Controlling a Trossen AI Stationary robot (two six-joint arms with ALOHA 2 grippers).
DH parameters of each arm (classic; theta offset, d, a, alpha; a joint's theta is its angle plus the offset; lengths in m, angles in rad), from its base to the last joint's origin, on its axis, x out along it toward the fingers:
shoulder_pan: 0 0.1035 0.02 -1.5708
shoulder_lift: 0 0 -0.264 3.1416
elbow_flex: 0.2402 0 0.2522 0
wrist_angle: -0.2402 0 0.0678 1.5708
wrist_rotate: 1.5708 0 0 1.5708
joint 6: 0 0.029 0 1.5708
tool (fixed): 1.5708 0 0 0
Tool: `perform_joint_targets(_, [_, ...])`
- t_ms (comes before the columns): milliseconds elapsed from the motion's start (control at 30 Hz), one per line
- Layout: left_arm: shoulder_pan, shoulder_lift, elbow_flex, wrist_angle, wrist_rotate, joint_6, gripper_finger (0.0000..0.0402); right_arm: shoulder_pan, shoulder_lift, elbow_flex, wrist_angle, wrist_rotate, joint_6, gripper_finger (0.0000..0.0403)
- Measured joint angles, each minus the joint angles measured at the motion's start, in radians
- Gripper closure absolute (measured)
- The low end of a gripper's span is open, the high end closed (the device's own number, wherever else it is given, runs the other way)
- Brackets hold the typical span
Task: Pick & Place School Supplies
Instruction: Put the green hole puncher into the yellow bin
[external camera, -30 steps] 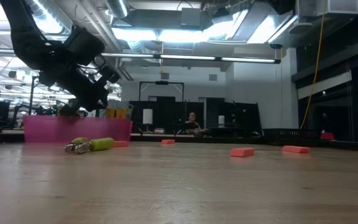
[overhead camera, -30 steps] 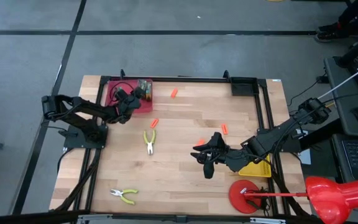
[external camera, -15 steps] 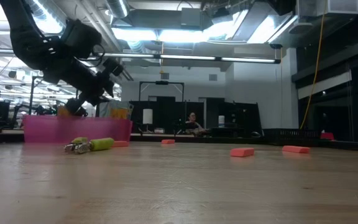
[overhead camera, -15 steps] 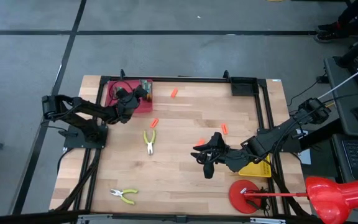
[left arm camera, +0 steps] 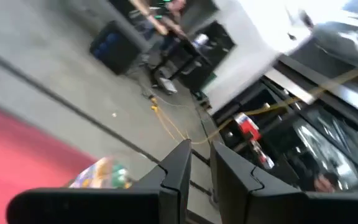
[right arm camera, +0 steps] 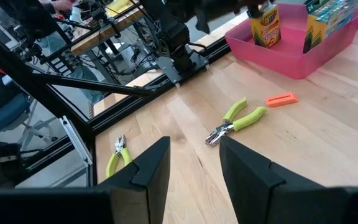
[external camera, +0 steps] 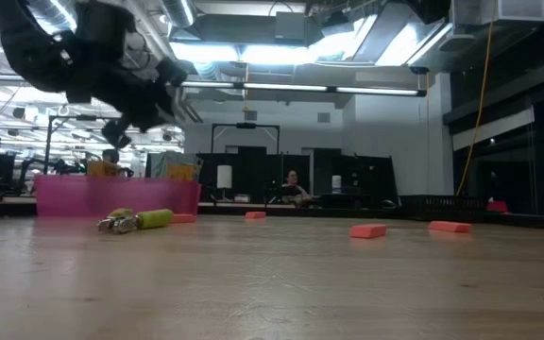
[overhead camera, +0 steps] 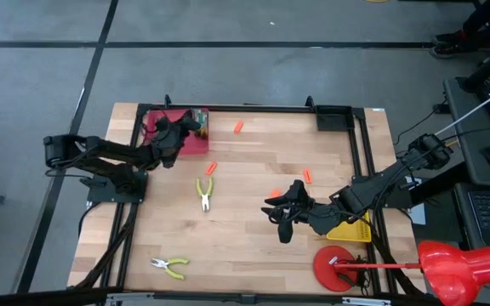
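Observation:
My left gripper (overhead camera: pixel 187 127) hangs level above the pink tray (overhead camera: pixel 196 146) at the far left, fingers a little apart (left arm camera: pixel 201 168) with nothing between them. A green-and-yellow crayon box (overhead camera: pixel 199 118) stands on end in the tray (right arm camera: pixel 265 23), below and beyond the fingers (left arm camera: pixel 101 175). Two pliers with yellow-green handles lie flat on the wood, one mid-table (overhead camera: pixel 204 191) and one near the front left (overhead camera: pixel 170 268). Several orange pieces (overhead camera: pixel 237 127) (overhead camera: pixel 307 176) lie scattered. My right gripper (overhead camera: pixel 279 217) waits open over the table's right middle (right arm camera: pixel 194 168).
A yellow mesh basket (overhead camera: pixel 351 229) sits under my right arm at the right. A red round stand (overhead camera: pixel 333 267) is near the front right corner. A second box (right arm camera: pixel 328 18) stands in the tray. Bare wood lies between the pliers.
My left gripper has risen out of the pink tray and rolled about its own axis. The crayon box stays standing in the tray. My right arm has kept still.

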Motion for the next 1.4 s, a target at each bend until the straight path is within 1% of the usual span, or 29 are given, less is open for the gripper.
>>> perform_joint_targets(67, [-0.03, -0.064, 0.0, 0.0, 0.04, 0.126, 0.0345, 0.0, -0.001, 0.0, 0.0, 0.002, 0.012, 0.0259])
perform_joint_targets(133, [-0.07, -0.133, 0.0, -0.009, 0.125, 0.269, 0.0345, 0.0, -0.006, 0.0, 0.001, 0.011, 0.014, 0.0259])
perform_joint_targets(167, [-0.091, -0.166, 0.0, -0.022, 0.191, 0.334, 0.0345, 0.0, -0.007, 0.0, 0.005, 0.018, 0.015, 0.0259])
perform_joint_targets(233, [-0.141, -0.24, 0.0, -0.09, 0.387, 0.419, 0.0345, 0.0, -0.013, 0.0, -0.002, 0.025, 0.014, 0.0259])
perform_joint_targets(267, [-0.169, -0.275, 0.0, -0.139, 0.493, 0.425, 0.0345, 0.0, -0.016, 0.0, -0.001, 0.026, 0.013, 0.0259])
perform_joint_targets(333, [-0.238, -0.332, 0.0, -0.265, 0.648, 0.379, 0.0345, 0.0, -0.023, 0.0, -0.005, 0.026, 0.009, 0.0259])
perform_joint_targets(400, [-0.324, -0.367, 0.0, -0.404, 0.721, 0.294, 0.0345, 0.0, -0.026, 0.0, -0.015, 0.026, 0.002, 0.0259])
perform_joint_targets(467, [-0.428, -0.388, 0.0, -0.523, 0.731, 0.218, 0.0345, 0.0, -0.026, 0.0, -0.018, 0.025, -0.01, 0.0259])
perform_joint_targets(533, [-0.533, -0.398, 0.001, -0.609, 0.692, 0.155, 0.0345, 0.0, -0.026, 0.0, -0.018, 0.021, -0.013, 0.0259])
perform_joint_targets(600, [-0.63, -0.398, 0.02, -0.726, 0.61, 0.108, 0.0345, 0.0, -0.026, 0.0, -0.022, 0.0, -0.012, 0.0259])
perform_joint_targets(700, [-0.746, -0.379, 0.098, -0.986, 0.46, 0.011, 0.0346, 0.0, -0.026, 0.0, -0.041, -0.027, 0.004, 0.0259])
perform_joint_targets(733, [-0.774, -0.366, 0.127, -1.088, 0.412, -0.033, 0.0346, 0.0, -0.026, 0.0, -0.053, -0.034, 0.016, 0.0259])
perform_joint_targets(800, [-0.811, -0.326, 0.188, -1.25, 0.36, -0.099, 0.0346, 0.0, -0.026, 0.0, -0.07, -0.05, 0.038, 0.0259])
perform_joint_targets(867, [-0.827, -0.27, 0.246, -1.341, 0.348, -0.111, 0.0346, 0.0, -0.026, 0.0, -0.081, -0.059, 0.051, 0.0259])
perform_joint_targets(967, [-0.825, -0.152, 0.33, -1.462, 0.354, -0.09, 0.0346, 0.0, -0.026, 0.0, -0.084, -0.08, 0.064, 0.0259])
perform_joint_targets(1067, [-0.818, -0.035, 0.403, -1.534, 0.335, -0.111, 0.0346, 0.001, -0.026, 0.0, -0.084, -0.09, 0.072, 0.0259])
perform_joint_targets(1167, [-0.815, 0.054, 0.433, -1.54, 0.334, -0.158, 0.0343, 0.002, -0.026, 0.0, -0.086, -0.115, 0.098, 0.0259])
perform_joint_targets(1200, [-0.809, 0.077, 0.434, -1.539, 0.346, -0.217, 0.0341, 0.003, -0.026, 0.0, -0.086, -0.123, 0.108, 0.0259])
perform_joint_targets(1300, [-0.776, 0.121, 0.414, -1.537, 0.408, -0.472, 0.0333, 0.009, -0.026, 0.0, -0.083, -0.132, 0.125, 0.0259])
perform_joint_targets(1333, [-0.769, 0.129, 0.404, -1.512, 0.421, -0.517, 0.033, 0.012, -0.026, 0.0, -0.083, -0.131, 0.131, 0.0259])
perform_joint_targets(1400, [-0.768, 0.141, 0.388, -1.414, 0.433, -0.517, 0.0322, 0.015, -0.026, 0.0, -0.082, -0.121, 0.142, 0.0259])
